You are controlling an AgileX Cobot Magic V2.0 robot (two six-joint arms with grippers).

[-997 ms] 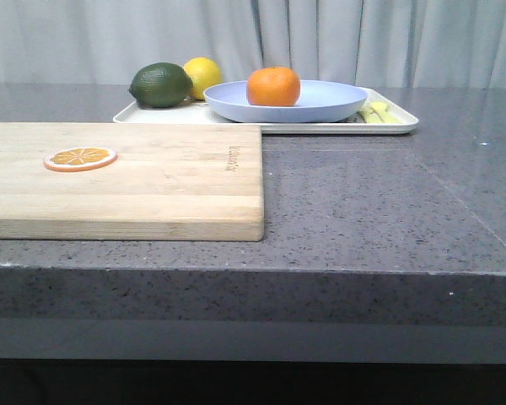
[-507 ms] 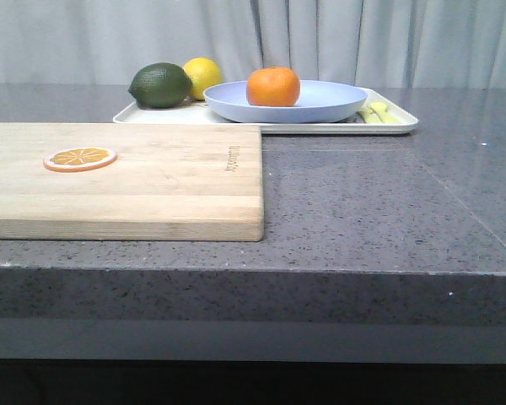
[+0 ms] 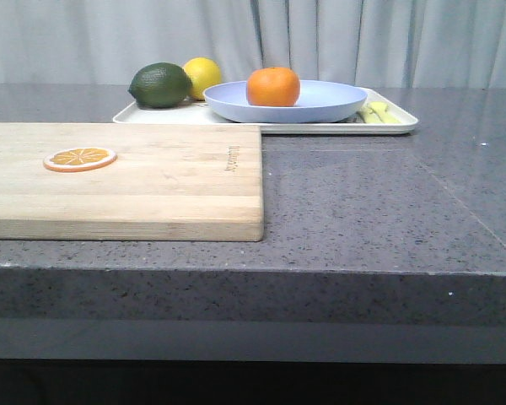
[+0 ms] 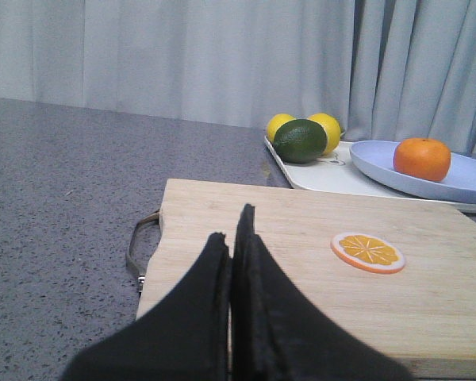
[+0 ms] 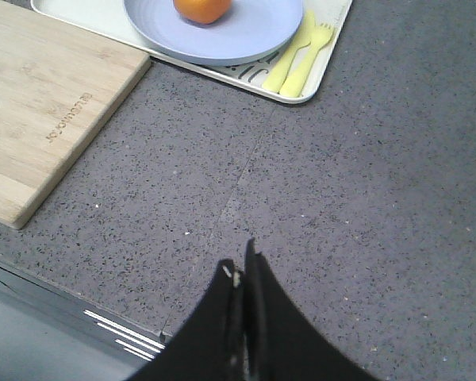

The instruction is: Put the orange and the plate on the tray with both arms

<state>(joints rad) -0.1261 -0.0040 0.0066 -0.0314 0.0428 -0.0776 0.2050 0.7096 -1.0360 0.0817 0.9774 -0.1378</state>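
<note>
Front view: we look low and level across the counter, cutting board (image 3: 122,179) nearest, tray (image 3: 266,123) far. Left wrist view sits close over the board, facing the tray. Right wrist view looks steeply down. All share the plate (image 3: 285,101).

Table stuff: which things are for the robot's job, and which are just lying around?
For the job:
orange, sitting on the plate
plate, resting on the tray
tray

Just lying around:
cutting board
orange slice on the board
avocado
lemons
yellow fork and knife on the tray
</note>
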